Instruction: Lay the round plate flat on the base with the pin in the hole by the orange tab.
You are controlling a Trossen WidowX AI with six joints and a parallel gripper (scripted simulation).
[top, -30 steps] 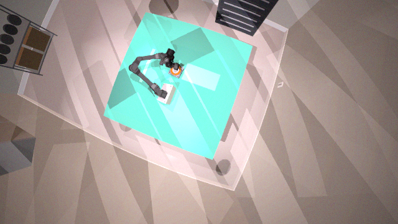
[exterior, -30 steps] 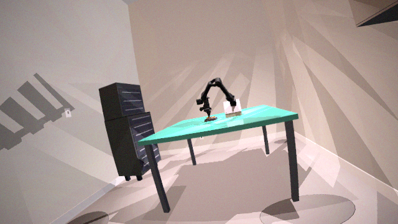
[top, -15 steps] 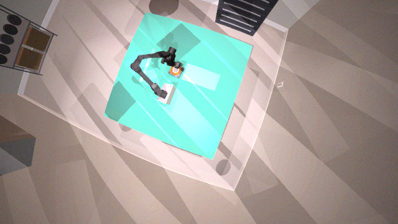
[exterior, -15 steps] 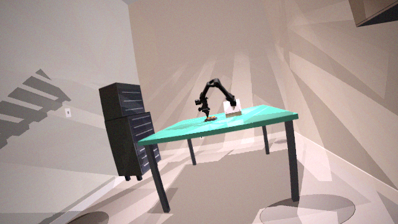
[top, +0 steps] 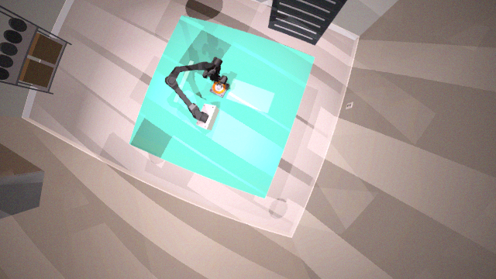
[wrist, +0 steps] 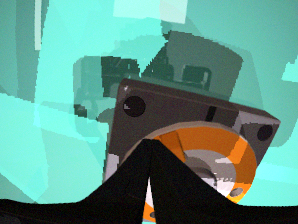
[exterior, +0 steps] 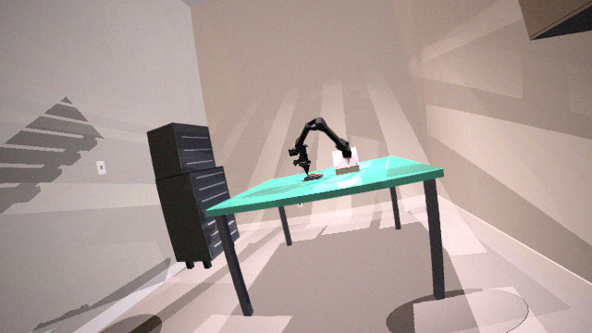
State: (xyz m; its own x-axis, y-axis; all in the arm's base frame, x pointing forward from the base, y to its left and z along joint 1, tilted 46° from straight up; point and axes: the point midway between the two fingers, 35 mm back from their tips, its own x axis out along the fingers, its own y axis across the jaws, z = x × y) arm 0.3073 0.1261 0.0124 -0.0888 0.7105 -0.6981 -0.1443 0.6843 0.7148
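Tool (wrist: 150, 163) closed, empty, hiding plate (wrist: 220, 152) near edge; pin unseen.

The table top (exterior: 379, 178) is a smooth, glossy turquoise sheet with pale reflections, the base (wrist: 180, 106) looks like matt grey-brown metal, the plate (wrist: 216, 145) a smooth orange ring, and the gripper (wrist: 149, 156) matt black.

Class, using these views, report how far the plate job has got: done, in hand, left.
Done: nothing clearly. In hand: the shut, empty gripper is down at the plate on its base. Left: whether the pin sits in the hole cannot be seen; seat the plate flat, then withdraw.
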